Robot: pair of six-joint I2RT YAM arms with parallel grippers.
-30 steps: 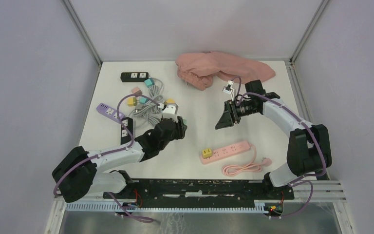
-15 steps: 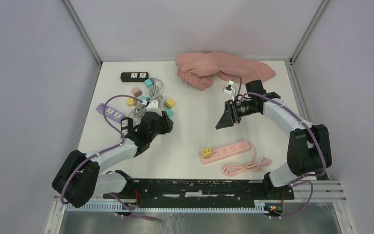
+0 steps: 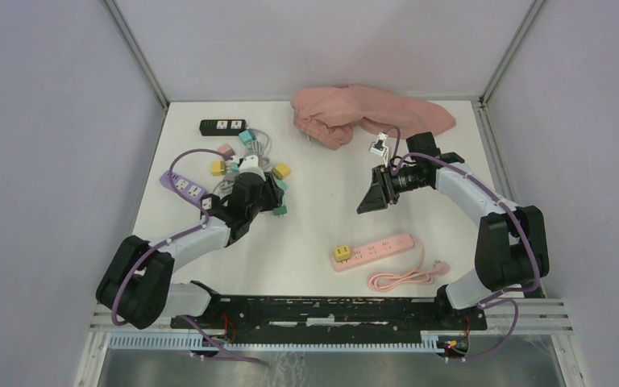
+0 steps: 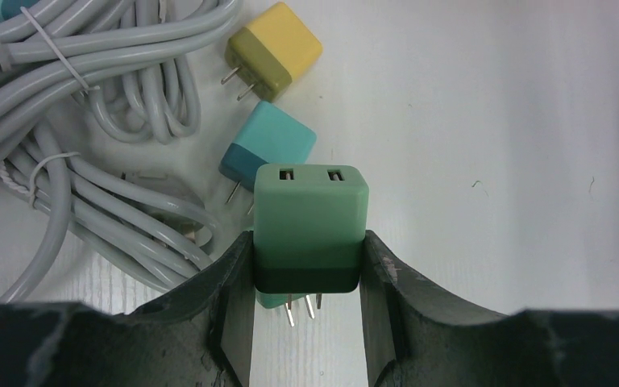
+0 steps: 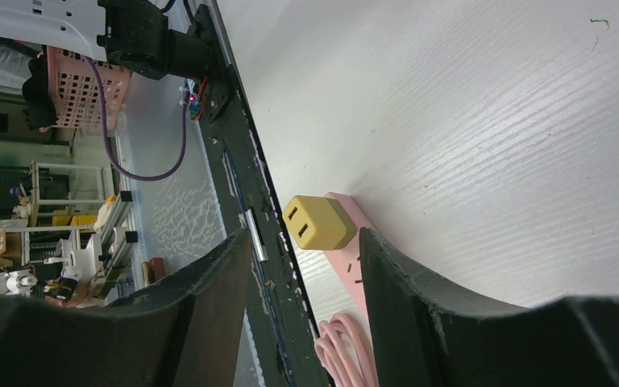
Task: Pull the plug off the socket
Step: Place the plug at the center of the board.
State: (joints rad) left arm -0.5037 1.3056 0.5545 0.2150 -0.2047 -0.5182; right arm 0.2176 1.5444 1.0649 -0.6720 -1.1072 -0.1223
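Observation:
A yellow plug (image 3: 342, 253) sits in the left end of the pink socket strip (image 3: 379, 245) near the table's front. My right gripper (image 3: 368, 199) hangs open above the table, well behind the strip. In its wrist view the yellow plug (image 5: 316, 222) and the strip (image 5: 356, 278) show between the spread fingers, far below, and the right gripper (image 5: 305, 242) holds nothing. My left gripper (image 3: 274, 201) is at the left, by a pile of cables. In the left wrist view my left gripper (image 4: 306, 250) is shut on a green plug (image 4: 310, 218), prongs away from the camera.
A bundle of grey cables (image 4: 89, 161) lies left of the held plug, with a loose yellow plug (image 4: 274, 56) and a teal plug (image 4: 267, 149) beside it. A black strip (image 3: 222, 126), a purple strip (image 3: 181, 184) and a pink cloth (image 3: 371, 113) lie farther back. The pink cord (image 3: 403, 278) is coiled near the front edge.
The left arm has swung left and away from the front, carrying the green plug to the edge of the cable pile. The right arm has stayed put.

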